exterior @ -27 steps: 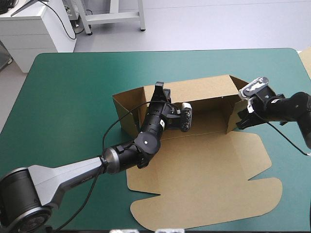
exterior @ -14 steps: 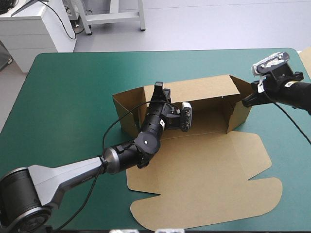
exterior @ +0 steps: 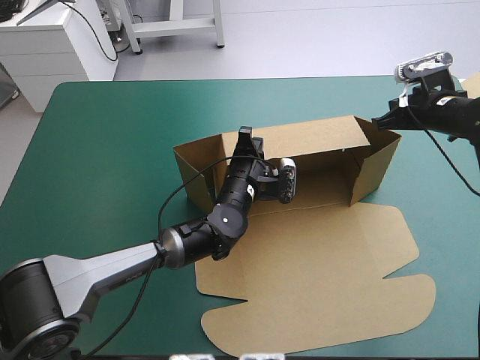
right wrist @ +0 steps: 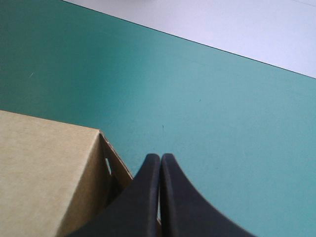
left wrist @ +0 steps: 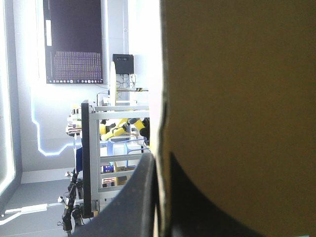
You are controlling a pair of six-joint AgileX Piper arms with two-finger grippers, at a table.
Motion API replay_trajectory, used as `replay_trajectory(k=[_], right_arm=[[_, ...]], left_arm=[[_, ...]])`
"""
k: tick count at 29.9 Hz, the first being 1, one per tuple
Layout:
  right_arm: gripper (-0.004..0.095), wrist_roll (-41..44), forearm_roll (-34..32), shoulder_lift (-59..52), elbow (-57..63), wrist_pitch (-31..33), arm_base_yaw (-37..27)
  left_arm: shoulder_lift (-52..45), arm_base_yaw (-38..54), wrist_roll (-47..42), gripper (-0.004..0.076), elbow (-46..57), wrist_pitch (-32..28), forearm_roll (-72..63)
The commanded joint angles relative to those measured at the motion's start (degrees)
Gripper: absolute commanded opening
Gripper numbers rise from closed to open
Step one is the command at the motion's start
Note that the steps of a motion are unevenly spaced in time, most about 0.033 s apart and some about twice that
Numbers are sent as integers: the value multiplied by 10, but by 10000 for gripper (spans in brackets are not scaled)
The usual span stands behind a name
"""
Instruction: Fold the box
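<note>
The brown box [exterior: 319,139] stands mid-table with its back and end walls raised. Its lid [exterior: 315,277] lies flat toward the near edge. My left gripper [exterior: 244,137] reaches over the tray to the top of the back wall and is shut on that wall. In the left wrist view the board [left wrist: 237,98] fills the space ahead, its edge pinched between the left gripper's [left wrist: 160,165] fingers. My right gripper [exterior: 378,120] hovers just off the box's far right corner, shut and holding nothing. From the right wrist, the right gripper [right wrist: 160,159] forms one pointed arch beside that corner [right wrist: 49,168].
Teal-green cover [exterior: 112,150] lies bare to the left of the box and beyond it. The right arm is close to the table's right edge, where a pale corner [exterior: 471,84] shows. A white cabinet [exterior: 52,45] stands beyond the far left corner.
My right gripper has left the box's right end wall and moved up and back to the far right corner. That end wall now stands splayed outward. The left arm has not moved.
</note>
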Motion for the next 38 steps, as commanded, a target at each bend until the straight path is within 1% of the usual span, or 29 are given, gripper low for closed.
replay_trajectory(k=[1, 5, 7, 13, 16, 20, 25, 28, 30, 35, 38], right_arm=[[-15, 9, 1, 8, -32, -29, 0], [-15, 23, -1, 45, -47, -25, 0], [-15, 37, -1, 67, -60, -12, 0], [-15, 43, -1, 111, -86, 49, 0], [-15, 43, -1, 112, -86, 80, -1], [-15, 36, -19, 112, -86, 134, -1], [-15, 16, -6, 112, -85, 170, -2], [-15, -2, 19, 108, -68, 167, -7], [-15, -27, 57, 102, -42, 161, -14], [-15, -112, 149, 75, 53, 131, -61], [-15, -173, 202, 52, 96, 131, -94]], left_arm=[[-24, -5, -9, -8, -11, 9, 31], [-24, -5, -9, -8, -11, 9, 31], [-24, -5, -9, -8, -11, 9, 31], [-24, -5, -9, -8, -11, 9, 31], [-24, -5, -9, -8, -11, 10, 31], [-24, -5, -9, -8, -11, 10, 31], [-24, -5, -9, -8, -11, 10, 31], [-24, -5, -9, -8, -11, 11, 31], [-24, -5, -9, -8, -11, 11, 31], [-24, -4, -9, -8, -11, 15, 31], [-24, -4, -9, -8, -11, 15, 31]])
